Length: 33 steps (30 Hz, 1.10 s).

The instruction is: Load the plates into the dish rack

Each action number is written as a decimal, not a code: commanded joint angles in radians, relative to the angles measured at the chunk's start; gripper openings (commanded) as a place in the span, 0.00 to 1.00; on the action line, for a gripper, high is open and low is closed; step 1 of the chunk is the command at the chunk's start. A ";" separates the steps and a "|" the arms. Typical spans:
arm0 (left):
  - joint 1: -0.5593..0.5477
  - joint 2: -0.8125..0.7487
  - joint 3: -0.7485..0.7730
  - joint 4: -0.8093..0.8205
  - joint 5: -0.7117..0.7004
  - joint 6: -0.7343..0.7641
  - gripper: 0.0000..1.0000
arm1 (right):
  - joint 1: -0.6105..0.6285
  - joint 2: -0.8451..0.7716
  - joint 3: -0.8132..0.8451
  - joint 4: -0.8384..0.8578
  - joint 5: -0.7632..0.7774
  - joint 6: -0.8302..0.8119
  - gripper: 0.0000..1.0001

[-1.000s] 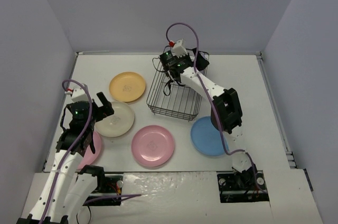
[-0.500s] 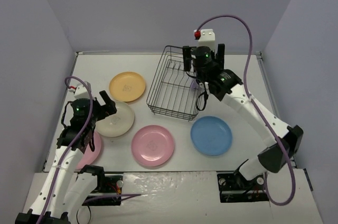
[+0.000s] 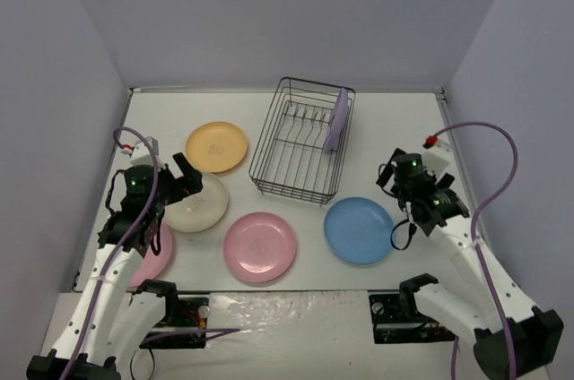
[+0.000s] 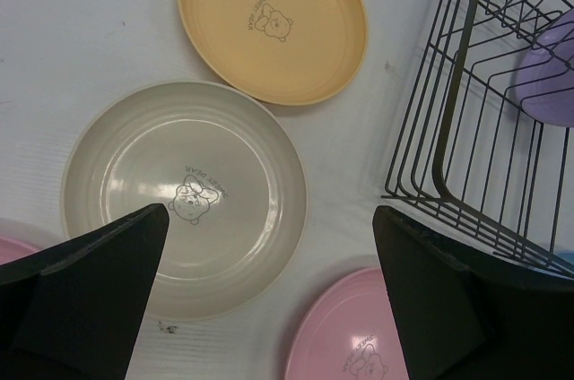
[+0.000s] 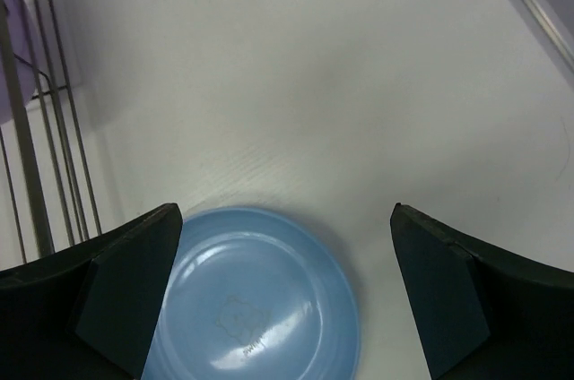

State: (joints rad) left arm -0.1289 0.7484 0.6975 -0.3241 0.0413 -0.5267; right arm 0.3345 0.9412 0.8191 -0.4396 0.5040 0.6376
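The black wire dish rack [image 3: 303,142] stands at the back centre, with a lavender plate [image 3: 337,120] upright against its right end. Flat on the table lie a yellow-orange plate [image 3: 216,147], a cream plate [image 3: 195,203], a pink plate [image 3: 260,246] and a blue plate [image 3: 359,229]. A second pink plate [image 3: 154,254] is partly hidden under my left arm. My left gripper [image 3: 182,177] hangs open over the cream plate [image 4: 184,196]. My right gripper [image 3: 392,207] hangs open above the blue plate's [image 5: 260,299] right side. Neither holds anything.
Grey walls close in the table on the left, back and right. A raised rail [image 3: 466,174] runs along the right edge. In the left wrist view the rack's wires [image 4: 484,111] stand close on the right, next to the pink plate [image 4: 350,335].
My right arm has pulled back from over the rack to the right, down near the blue plate, leaving the lavender plate standing in the rack. My left gripper has shifted slightly over the cream plate.
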 commanded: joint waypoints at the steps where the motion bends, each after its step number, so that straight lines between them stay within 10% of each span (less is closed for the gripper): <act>1: 0.005 0.010 0.028 0.074 0.032 -0.012 0.97 | -0.065 -0.105 -0.075 -0.072 -0.094 0.145 1.00; 10: 0.005 0.017 0.021 0.073 -0.010 0.004 0.97 | -0.158 0.020 -0.230 0.013 -0.519 0.182 0.95; 27: 0.006 0.063 0.017 0.107 -0.009 0.005 0.97 | -0.161 0.082 -0.368 0.034 -0.424 0.261 0.78; 33: 0.005 0.065 0.024 0.105 -0.012 0.005 0.97 | -0.160 0.092 -0.380 0.070 -0.406 0.273 0.59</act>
State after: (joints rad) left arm -0.1287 0.8097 0.6907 -0.2800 0.0406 -0.5270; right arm 0.1818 1.0349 0.4421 -0.4133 0.0560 0.8757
